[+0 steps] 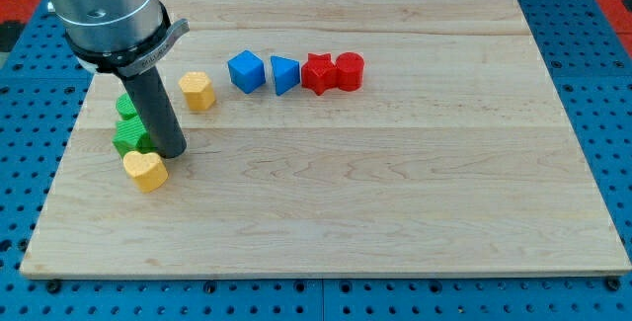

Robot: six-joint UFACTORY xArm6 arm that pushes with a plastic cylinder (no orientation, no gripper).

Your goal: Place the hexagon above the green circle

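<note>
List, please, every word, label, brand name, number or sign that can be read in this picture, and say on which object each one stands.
There are none that can be read.
The coloured blocks, such as the yellow hexagon and the red blocks, carry no print.
The wooden board is plain.
The metal collar above my tip shows no legible marking.
</note>
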